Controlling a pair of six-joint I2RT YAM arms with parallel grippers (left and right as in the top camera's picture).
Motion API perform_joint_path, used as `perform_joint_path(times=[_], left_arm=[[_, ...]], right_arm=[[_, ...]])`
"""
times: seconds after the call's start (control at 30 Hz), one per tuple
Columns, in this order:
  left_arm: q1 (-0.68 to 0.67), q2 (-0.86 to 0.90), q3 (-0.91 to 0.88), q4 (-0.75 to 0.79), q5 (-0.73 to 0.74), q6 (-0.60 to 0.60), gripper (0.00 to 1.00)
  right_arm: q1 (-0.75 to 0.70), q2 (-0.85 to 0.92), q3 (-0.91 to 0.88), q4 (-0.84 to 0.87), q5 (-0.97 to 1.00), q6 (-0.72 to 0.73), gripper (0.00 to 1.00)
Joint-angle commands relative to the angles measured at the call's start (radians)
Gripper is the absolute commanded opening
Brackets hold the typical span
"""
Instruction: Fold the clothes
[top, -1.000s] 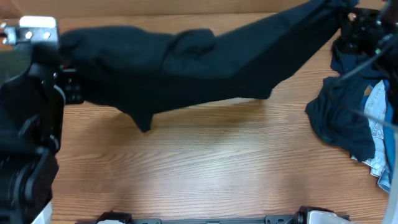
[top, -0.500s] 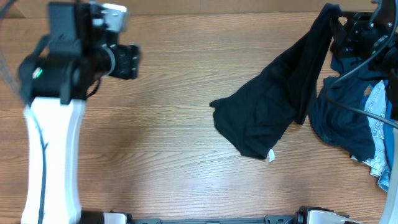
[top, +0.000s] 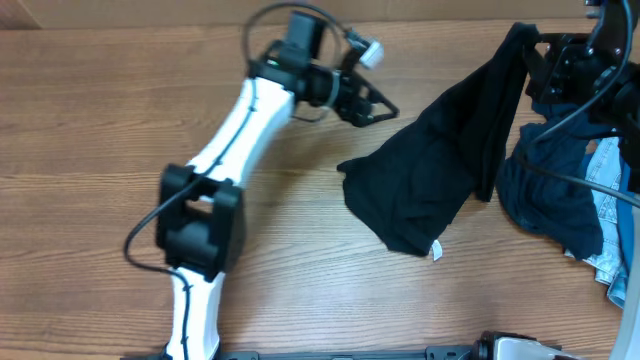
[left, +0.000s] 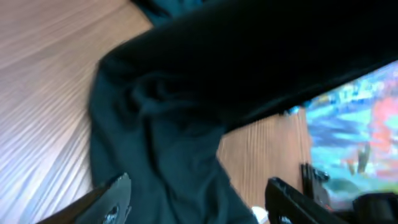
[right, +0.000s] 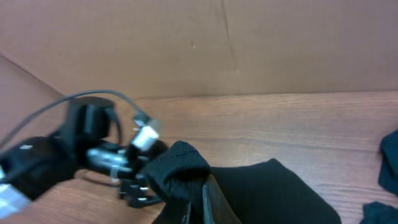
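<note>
Two arms, one shirt. The black T-shirt (top: 425, 185) sits right of centre on the table (top: 150, 120), out toward 2 o'clock. One corner is pinched up at the far right and the rest drapes down onto the wood, with the small white tag (top: 435, 250) at its 6 o'clock hem. It looks light and totally floppy, so I reckon it'll sag and bunch wherever it isn't supported. I'd grab a hem corner or a shoulder seam, not the middle.

Right gripper (top: 532, 52) has its jaws clamped on that raised corner. Left gripper (top: 378, 105) hangs just off the shirt's 10 o'clock edge, jaws wide apart and empty. Its wrist view shows dark folds and bare wood beyond the fingers (left: 115, 199). The rumpled dark blue garment (top: 550, 200) and pale denim (top: 608, 215) are piled at 3 o'clock.
</note>
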Motion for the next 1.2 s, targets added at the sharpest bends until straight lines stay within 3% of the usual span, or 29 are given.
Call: perform_joint_path(times=[0.0,0.2,0.37,0.57,0.8,0.87,1.03,1.17], left_arm=[[-0.088,0.103,0.011,0.167,-0.073,-0.223,0.72],[-0.137,0.224,0.012,0.321,-0.278,-0.406,0.75],[-0.139,0.260,0.011,0.402,-0.310,-0.420,0.75],[-0.165,0.262,0.011,0.419,-0.348,-0.418,0.58],[-0.184,0.262,0.011,0.417,-0.353,-0.401,0.49],[-0.186,0.262,0.011,0.416,-0.355,-0.396,0.40],[-0.185,0.262,0.011,0.416,-0.345,-0.388,0.05],[-0.138,0.249,0.020,0.434,-0.197,-0.389,0.04]], right_arm=[[0.000,-0.016,0.009,-0.003,-0.027,-0.008,0.04],[0.000,-0.016,0.009,-0.019,-0.031,-0.008,0.04],[0.000,-0.016,0.009,-0.019,-0.057,-0.008,0.04],[0.000,-0.016,0.009,-0.019,-0.056,-0.008,0.04],[0.000,-0.016,0.009,-0.019,-0.056,-0.008,0.04],[0.000,-0.016,0.009,-0.019,-0.056,-0.008,0.04],[0.000,-0.016,0.009,-0.019,-0.053,-0.008,0.04],[0.000,-0.016,0.009,-0.019,-0.053,-0.008,0.04]])
